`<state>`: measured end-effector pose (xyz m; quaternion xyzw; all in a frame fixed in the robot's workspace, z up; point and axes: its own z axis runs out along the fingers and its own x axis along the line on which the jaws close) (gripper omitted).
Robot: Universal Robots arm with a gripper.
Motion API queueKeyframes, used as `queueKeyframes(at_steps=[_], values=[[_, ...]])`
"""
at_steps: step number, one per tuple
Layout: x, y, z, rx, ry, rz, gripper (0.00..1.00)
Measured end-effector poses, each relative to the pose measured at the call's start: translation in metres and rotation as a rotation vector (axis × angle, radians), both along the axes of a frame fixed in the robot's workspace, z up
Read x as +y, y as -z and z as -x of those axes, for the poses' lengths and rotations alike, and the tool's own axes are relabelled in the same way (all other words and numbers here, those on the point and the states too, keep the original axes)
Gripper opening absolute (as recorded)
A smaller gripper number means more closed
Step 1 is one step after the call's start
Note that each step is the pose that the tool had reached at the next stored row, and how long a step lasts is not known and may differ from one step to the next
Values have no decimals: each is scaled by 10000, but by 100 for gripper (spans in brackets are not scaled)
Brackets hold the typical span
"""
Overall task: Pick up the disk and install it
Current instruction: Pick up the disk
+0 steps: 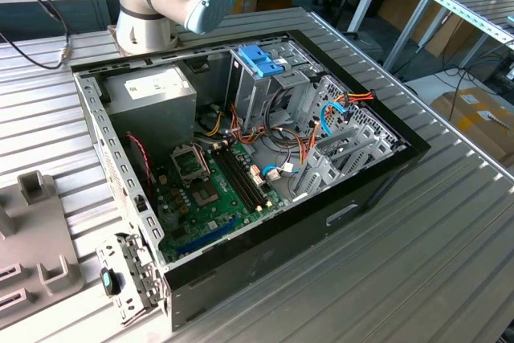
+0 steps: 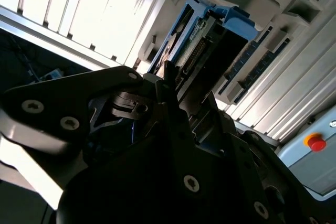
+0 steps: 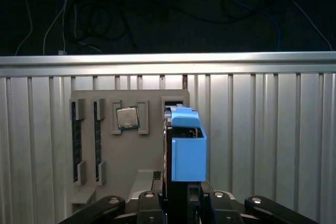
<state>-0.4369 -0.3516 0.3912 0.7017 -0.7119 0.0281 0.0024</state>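
Observation:
The disk (image 3: 186,150) stands on edge in its light-blue carrier rail, one end at a slot of the grey parts holder (image 3: 131,150). In both wrist views my gripper (image 3: 181,199) has its black fingers (image 2: 169,80) closed on either side of the disk's (image 2: 207,32) near end. I cannot tell whether the disk still touches the holder. In the exterior view the open computer case (image 1: 377,182) lies on the ribbed metal table, and its metal drive cage (image 1: 257,90) with a darker blue bracket (image 1: 261,60) stands at the back.
The holder also carries two memory sticks (image 3: 77,140) and a processor chip (image 3: 127,118). Part of the holder (image 1: 32,230) shows at the exterior view's left edge. Cables (image 1: 321,114) cross the case beside the cage. A red stop button (image 2: 315,141) sits nearby.

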Motion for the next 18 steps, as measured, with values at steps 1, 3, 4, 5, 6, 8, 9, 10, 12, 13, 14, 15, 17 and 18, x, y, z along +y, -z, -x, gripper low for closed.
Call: queueKeyframes(at_steps=[1, 3, 4, 5, 6, 8, 9, 10, 12, 13, 14, 15, 17, 18], values=[[1, -9, 0, 0, 0, 1, 35], [6, -43, 0, -1, 0, 6, 35], [7, -52, 0, 0, 1, 8, 35], [9, -58, 0, -1, 0, 10, 35], [11, -69, 0, 0, 0, 13, 35], [16, -96, 0, 0, 0, 18, 35], [18, -110, 0, 0, 0, 20, 35], [20, -123, 0, 0, 1, 22, 35], [23, -149, 0, 0, 0, 26, 35], [26, -161, 0, -1, 0, 28, 35], [27, -171, 0, 0, 1, 32, 35], [28, -181, 0, 0, 0, 34, 35], [30, -198, 0, -1, 0, 39, 35], [32, -206, 0, 0, 0, 43, 35]])
